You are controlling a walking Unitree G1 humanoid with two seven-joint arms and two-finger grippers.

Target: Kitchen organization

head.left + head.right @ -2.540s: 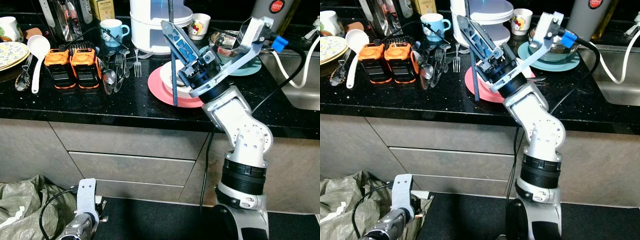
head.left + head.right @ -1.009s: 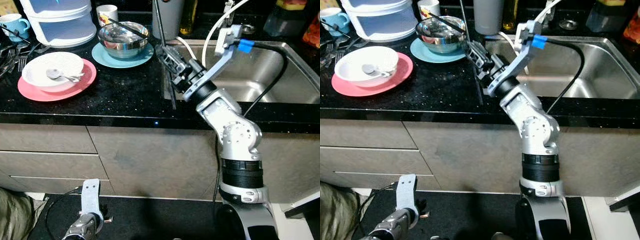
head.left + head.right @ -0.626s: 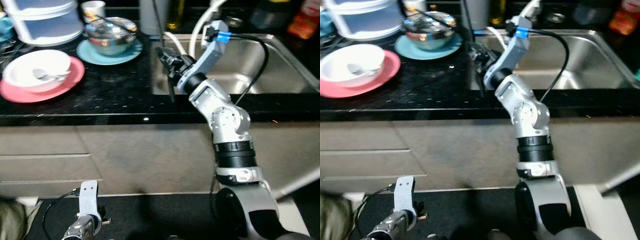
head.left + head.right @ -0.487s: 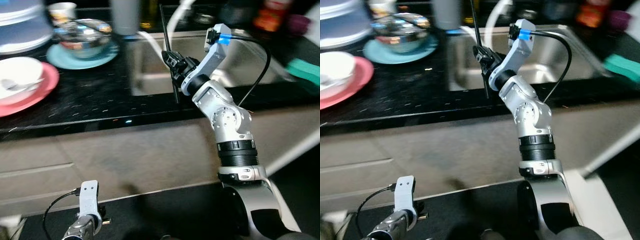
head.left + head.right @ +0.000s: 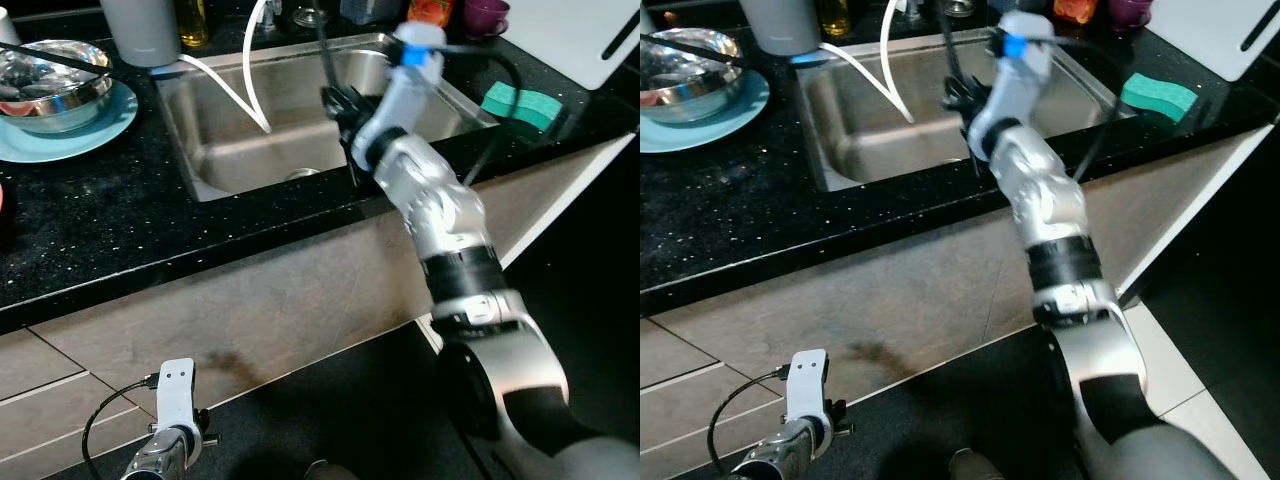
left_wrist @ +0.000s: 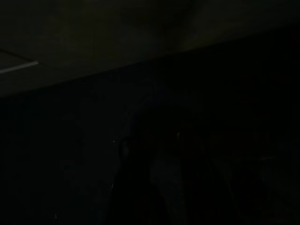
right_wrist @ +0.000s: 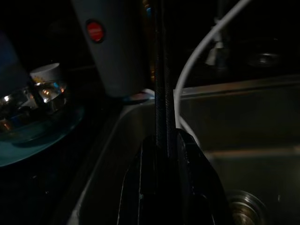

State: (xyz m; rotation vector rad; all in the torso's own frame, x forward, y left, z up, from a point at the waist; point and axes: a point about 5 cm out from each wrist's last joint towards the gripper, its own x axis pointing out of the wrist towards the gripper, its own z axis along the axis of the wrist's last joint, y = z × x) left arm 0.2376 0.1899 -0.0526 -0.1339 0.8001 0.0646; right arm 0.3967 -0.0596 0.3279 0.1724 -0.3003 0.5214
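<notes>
Taking the sink as the landmark, a steel bowl sat on a teal plate on the black table well to its left, with a grey canister near its back left corner. A white hose drooped into the basin at its left side. The left gripper hung idle below the table's front, and its fingers could not be told as apart or together. Over the sink's front edge, the right gripper was clamped on a thin dark utensil, which stood nearly upright between its fingers and above the basin, drain below. A green sponge lay on the table just right of the sink. The step in hand looked like carrying the utensil to the sink; the next move would call for lowering it into the basin, clear of the hose, before letting go.
</notes>
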